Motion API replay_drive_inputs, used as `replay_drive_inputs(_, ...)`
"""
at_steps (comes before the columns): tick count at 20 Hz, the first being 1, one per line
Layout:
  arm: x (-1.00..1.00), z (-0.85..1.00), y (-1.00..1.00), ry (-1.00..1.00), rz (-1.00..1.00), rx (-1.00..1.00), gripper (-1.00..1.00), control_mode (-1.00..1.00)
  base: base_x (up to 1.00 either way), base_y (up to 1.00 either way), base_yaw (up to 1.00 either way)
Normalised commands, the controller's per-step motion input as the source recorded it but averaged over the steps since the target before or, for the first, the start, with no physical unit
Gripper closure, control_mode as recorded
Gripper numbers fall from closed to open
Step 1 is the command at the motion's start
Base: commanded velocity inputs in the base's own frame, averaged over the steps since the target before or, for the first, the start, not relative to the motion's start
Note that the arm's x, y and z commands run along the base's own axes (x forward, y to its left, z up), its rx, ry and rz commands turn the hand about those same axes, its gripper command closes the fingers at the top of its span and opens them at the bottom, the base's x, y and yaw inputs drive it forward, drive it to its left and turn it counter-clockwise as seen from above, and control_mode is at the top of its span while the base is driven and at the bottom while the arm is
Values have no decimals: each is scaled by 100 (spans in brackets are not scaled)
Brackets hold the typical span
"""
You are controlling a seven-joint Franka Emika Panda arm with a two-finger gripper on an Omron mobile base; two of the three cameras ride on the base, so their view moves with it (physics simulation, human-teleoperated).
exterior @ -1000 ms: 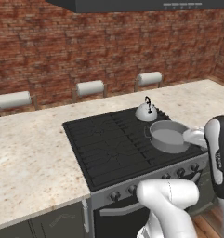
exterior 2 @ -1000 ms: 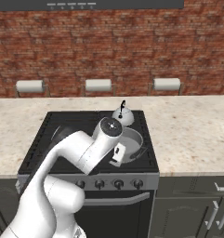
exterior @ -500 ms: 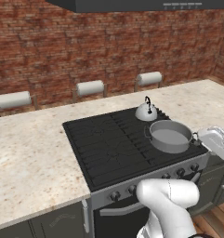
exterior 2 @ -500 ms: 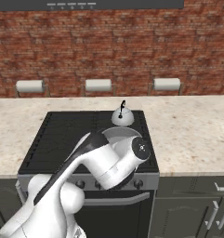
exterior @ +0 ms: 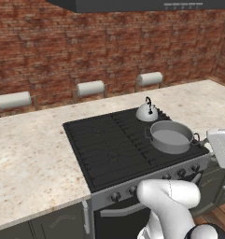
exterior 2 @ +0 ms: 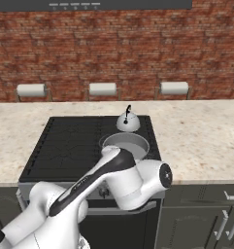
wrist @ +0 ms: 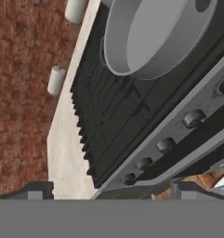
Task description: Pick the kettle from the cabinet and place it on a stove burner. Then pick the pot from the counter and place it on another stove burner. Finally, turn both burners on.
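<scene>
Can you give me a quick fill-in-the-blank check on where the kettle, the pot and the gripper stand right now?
1. The kettle sits on the ____ right burner of the cooktop.
2. The pot stands on the burner directly in ____ of the kettle.
3. The gripper hangs with its jaws ____, holding nothing.
4. In the hand view, the gripper faces the row of ____ on the range's front panel.

Missing words: back; front; open; knobs
</scene>
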Motion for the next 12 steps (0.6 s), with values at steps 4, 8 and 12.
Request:
replay_drive_inputs(4, -3, -13, -2, 5, -3, 25, -100, -100, 0, 0, 0)
replay_drive_inputs(8, -1, -10, -13, 3, 0, 13, -100, -100, 0, 0, 0)
replay_drive_inputs(12, -2, -21, 0, 3, -1, 21, -100, -100, 0, 0, 0)
